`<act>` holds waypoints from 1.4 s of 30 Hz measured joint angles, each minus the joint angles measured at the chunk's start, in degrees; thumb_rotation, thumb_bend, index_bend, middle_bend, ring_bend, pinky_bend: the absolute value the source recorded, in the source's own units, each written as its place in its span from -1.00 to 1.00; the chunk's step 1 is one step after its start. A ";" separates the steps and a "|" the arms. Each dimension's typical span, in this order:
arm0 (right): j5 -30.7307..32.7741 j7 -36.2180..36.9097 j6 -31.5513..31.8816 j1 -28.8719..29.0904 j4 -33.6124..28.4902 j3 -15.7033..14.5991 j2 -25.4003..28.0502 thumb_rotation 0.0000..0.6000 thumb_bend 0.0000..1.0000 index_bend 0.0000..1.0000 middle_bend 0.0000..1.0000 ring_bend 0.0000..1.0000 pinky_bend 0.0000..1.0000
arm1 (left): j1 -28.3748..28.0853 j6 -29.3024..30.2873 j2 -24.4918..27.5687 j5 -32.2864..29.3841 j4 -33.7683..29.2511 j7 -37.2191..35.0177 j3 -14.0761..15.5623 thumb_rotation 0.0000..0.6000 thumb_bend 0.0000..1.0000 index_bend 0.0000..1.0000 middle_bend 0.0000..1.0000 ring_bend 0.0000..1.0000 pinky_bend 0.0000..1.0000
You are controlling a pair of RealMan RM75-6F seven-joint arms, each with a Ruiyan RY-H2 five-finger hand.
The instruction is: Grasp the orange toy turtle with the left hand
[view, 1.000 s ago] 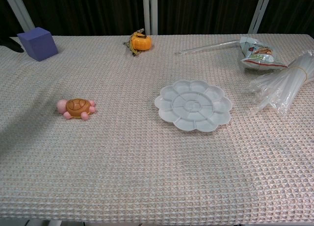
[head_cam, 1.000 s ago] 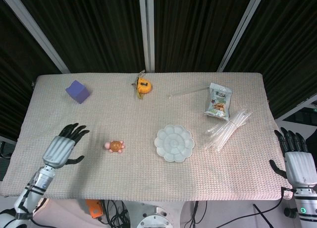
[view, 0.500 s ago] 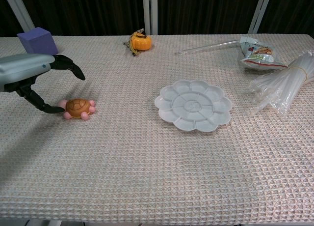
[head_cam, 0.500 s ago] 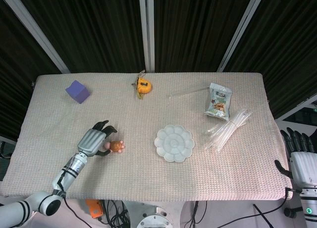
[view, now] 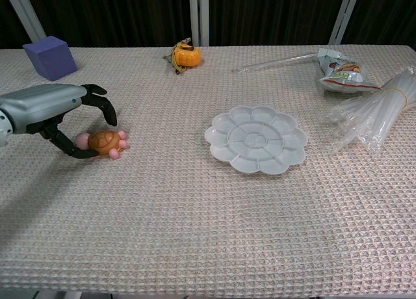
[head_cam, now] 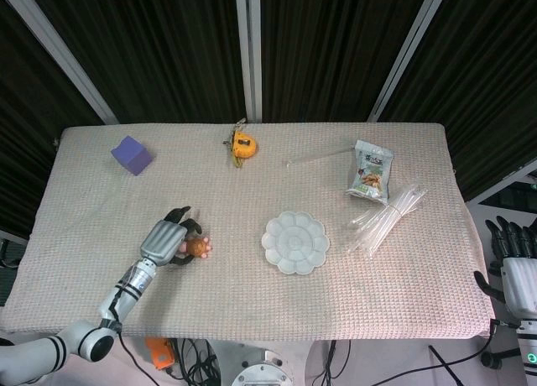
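Since half a second ago, left hand (view: 62, 114) advanced rightward onto the orange toy turtle (view: 104, 142); fingers now curl over its far side and thumb hooks under its near edge, where previously the thumb tip only reached the head end. Turtle has barely shifted on the table (head_cam: 252, 302).

Turtle location: left of centre in the chest view, lower left of the head view, well apart from the white palette (view: 256, 138). Sits flat on the woven cloth, shell up, pink head and feet poking out.

Left hand state: fingers (view: 103, 106) bracketing the turtle, not yet visibly clamped; contact on the far side cannot be confirmed. Right hand (head_cam: 518, 264) at right frame edge, off the table, fingers extended and holding nothing.

Handling judgement: small, light, probably hard smooth plastic, domed shell likely slippery. Best hold is across the shell's sides, thumb opposing fingers low near the base, so it does not squirt out
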 measured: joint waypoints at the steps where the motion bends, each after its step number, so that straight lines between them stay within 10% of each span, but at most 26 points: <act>1: 0.13 0.05 -0.18 0.02 0.02 0.01 0.01 1.00 -0.62 -1.00 -1.00 -1.00 -1.00 | -0.06 0.18 -0.27 0.19 0.43 -0.22 0.16 1.00 -0.59 -0.25 -0.30 -0.98 -0.79; 18: 0.65 0.28 -1.30 0.30 0.15 -0.04 -0.14 1.00 -0.64 -1.00 -1.00 -1.00 -1.00 | 0.61 6.58 -4.18 2.40 5.88 0.47 0.81 1.00 -0.38 0.49 0.48 -0.30 -0.58; 23: 0.71 0.39 -1.16 0.19 0.13 0.00 -0.07 1.00 -0.63 -1.00 -1.00 -1.00 -1.00 | 0.83 5.78 -3.64 0.92 5.12 1.33 0.87 1.00 -0.47 0.30 0.34 -0.42 -0.62; 28: 0.74 0.60 -0.88 0.01 0.12 0.07 0.09 1.00 -0.63 -1.00 -1.00 -1.00 -1.00 | 0.83 3.69 -0.64 -0.54 2.58 1.74 1.11 1.00 -0.69 -0.26 -0.26 -0.76 -0.74; 42: 1.37 -0.85 -1.46 0.30 -0.69 0.26 -0.16 1.00 -0.58 -1.00 -1.00 -1.00 -1.00 | 1.48 2.42 4.05 -1.65 -2.07 -2.78 1.45 1.00 -0.68 -0.18 -0.17 -0.79 -0.73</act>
